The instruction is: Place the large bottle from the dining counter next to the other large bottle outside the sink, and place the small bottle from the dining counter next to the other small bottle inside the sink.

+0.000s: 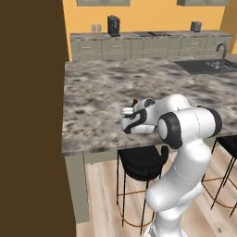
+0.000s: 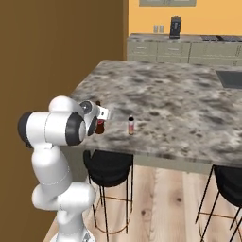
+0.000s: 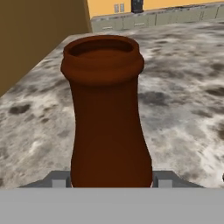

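Brown glass bottle [image 3: 107, 127], tall with a slim neck and open rimmed mouth, is standing upright near the front edge of the broad mottled grey-brown stone dining counter [image 1: 111, 83], toward its left end. From the hand camera the bottle's neck is rising right between the two small grey fingertips [image 3: 59, 179], which are sitting flush against its two sides low in the picture, so the jaws are looking clamped on the bottle, partly apart around its width. From the right base camera the two-finger gripper [image 2: 100, 122] is reaching in level from the left, and the bottle's brown top and a bit of its plain reddish-brown body are showing just past the white hand. From the left base camera the hand is mostly hiding the bottle; only a small brown tip [image 1: 135, 101] is peeking above the white wrist.

Small bottle [image 2: 131, 125], pale with a dark cap and reddish band, is standing upright on the same counter, just to the right of the gripper and apart from it. Dark grey rectangular sink [image 1: 206, 65] with its grey curved faucet [image 1: 222, 50] is sitting at the far right of the counter, well apart from both bottles. Black round stools [image 1: 141, 162] on thin legs are standing under the counter's front edge. Sage-green cabinets [image 1: 139, 46] are running along the orange back wall, with a dark coffee machine [image 1: 113, 25] on top.
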Robot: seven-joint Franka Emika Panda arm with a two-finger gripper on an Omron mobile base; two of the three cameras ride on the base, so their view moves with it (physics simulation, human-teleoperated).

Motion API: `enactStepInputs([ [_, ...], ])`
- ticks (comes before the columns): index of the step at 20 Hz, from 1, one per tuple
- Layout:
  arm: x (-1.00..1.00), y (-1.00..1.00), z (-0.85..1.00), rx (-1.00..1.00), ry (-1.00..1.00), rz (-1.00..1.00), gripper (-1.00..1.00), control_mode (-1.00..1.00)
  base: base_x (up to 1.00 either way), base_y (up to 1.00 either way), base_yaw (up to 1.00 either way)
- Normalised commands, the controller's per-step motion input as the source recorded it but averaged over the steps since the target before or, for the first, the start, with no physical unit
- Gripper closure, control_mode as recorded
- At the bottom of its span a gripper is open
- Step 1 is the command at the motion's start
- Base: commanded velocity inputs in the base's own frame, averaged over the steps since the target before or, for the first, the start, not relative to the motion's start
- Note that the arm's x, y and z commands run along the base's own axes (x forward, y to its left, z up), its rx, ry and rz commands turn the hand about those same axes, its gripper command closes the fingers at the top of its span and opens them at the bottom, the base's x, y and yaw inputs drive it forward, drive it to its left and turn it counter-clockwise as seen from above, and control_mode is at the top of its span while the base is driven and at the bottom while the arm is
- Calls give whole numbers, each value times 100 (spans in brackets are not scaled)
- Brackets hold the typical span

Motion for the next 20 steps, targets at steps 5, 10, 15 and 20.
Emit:
enactStepInputs([
  [5,0,0,0,0,0,0,100,100,-25,-28,-1],
  [10,0,0,0,0,0,0,100,100,-40,-22,-15],
  [15,0,0,0,0,0,0,100,100,-29,-12,-28],
  [20,0,0,0,0,0,0,100,100,0,-10,-45],
])
